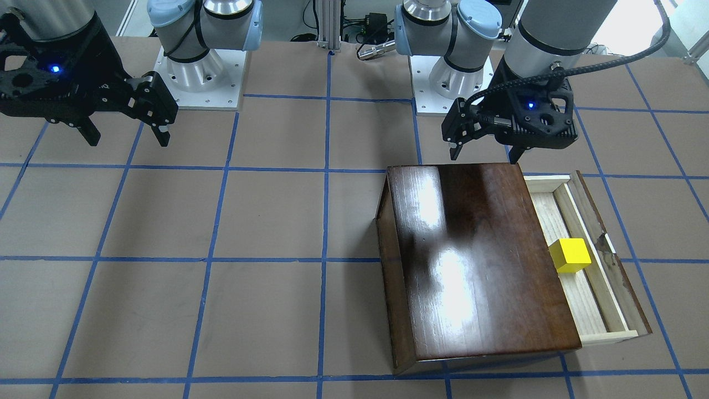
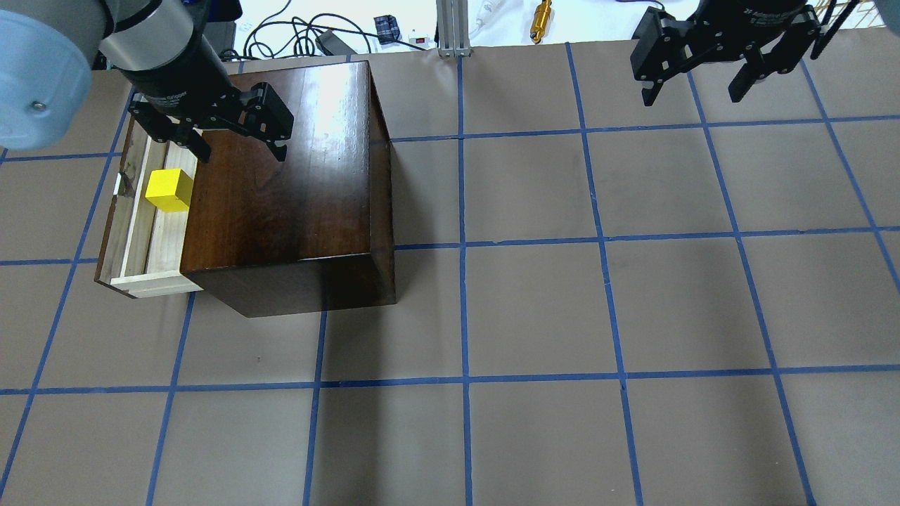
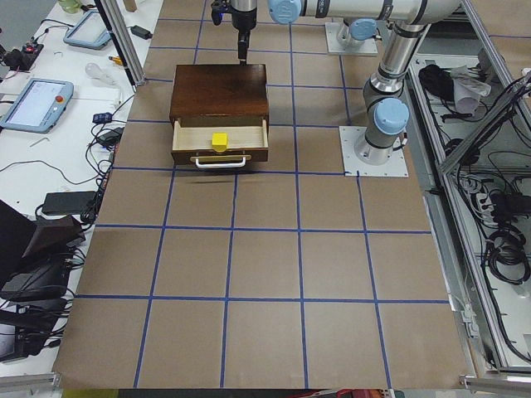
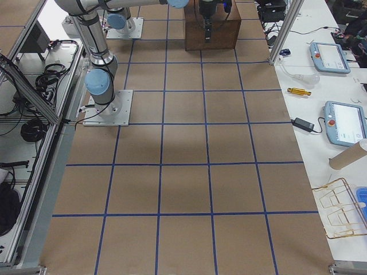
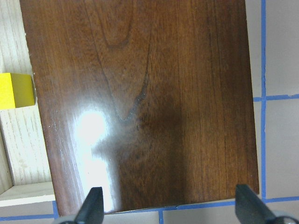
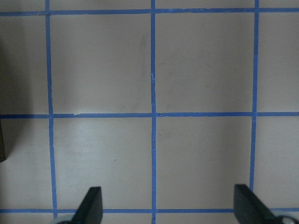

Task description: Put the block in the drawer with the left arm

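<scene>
The yellow block (image 1: 570,255) lies in the open drawer (image 1: 595,310), which is pulled out of the dark-brown wooden box (image 1: 476,260). It also shows in the overhead view (image 2: 169,190), the exterior left view (image 3: 219,141) and at the left edge of the left wrist view (image 5: 16,90). My left gripper (image 1: 486,155) is open and empty, high over the box's robot-side edge, clear of the block; in the overhead view (image 2: 242,151) it hangs above the box top (image 2: 281,176). My right gripper (image 1: 128,138) is open and empty, high over bare table far from the box.
The table is brown paper with a blue tape grid (image 2: 605,242). The drawer's whitish handle (image 3: 220,162) faces away from the box. Both arm bases (image 1: 202,83) stand on white plates at the robot's edge. Cables and a gold tool (image 2: 541,13) lie beyond the far edge.
</scene>
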